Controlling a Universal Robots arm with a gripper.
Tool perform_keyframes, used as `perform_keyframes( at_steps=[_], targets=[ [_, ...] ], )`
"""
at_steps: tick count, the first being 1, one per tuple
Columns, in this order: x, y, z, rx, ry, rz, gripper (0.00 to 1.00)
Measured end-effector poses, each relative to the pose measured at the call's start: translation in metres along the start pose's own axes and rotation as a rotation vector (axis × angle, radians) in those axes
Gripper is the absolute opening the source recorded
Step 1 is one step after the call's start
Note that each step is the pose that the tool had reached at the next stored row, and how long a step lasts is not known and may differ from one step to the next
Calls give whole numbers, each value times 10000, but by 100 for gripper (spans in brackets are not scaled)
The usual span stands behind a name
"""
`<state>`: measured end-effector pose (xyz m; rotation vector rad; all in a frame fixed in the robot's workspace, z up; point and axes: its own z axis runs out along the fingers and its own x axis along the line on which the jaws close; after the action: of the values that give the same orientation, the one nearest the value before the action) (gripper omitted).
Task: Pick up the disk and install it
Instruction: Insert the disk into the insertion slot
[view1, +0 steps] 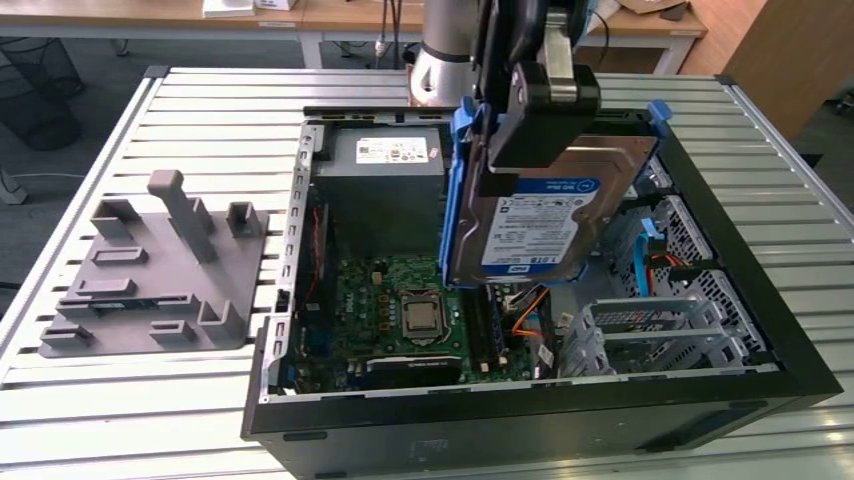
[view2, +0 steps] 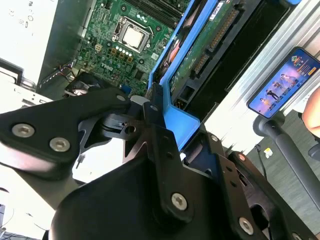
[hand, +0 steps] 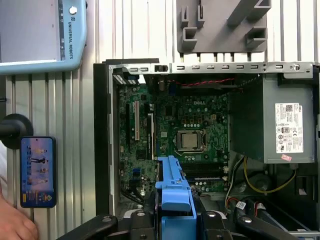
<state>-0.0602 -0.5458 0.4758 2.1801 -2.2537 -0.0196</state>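
Observation:
The disk hangs on edge above the open computer case, label facing the exterior view, its blue frame along its edges. My gripper is shut on the disk's top end. The second wrist view looks past the black fingers to the blue frame and the green motherboard below. The frame's end juts over the motherboard in the first wrist view. The disk is clear of the metal drive bays on the exterior view's right.
Inside the case sit a grey power-supply box and the motherboard. A grey plastic fixture stands on the slatted table at the exterior view's left. A phone on a stand, a hand and a pendant lie beside the case.

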Motion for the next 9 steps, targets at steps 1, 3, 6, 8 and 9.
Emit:
perform_keyframes(
  at_steps=[1,3,6,8,9],
  targets=[
    [-1,-18,1,0,-1,1,37],
    [-3,-97,2,0,0,2,37],
    [-6,-227,9,0,-2,1,37],
    [6,-271,16,-1,0,1,37],
    [22,-282,21,-1,1,1,37]
  ],
)
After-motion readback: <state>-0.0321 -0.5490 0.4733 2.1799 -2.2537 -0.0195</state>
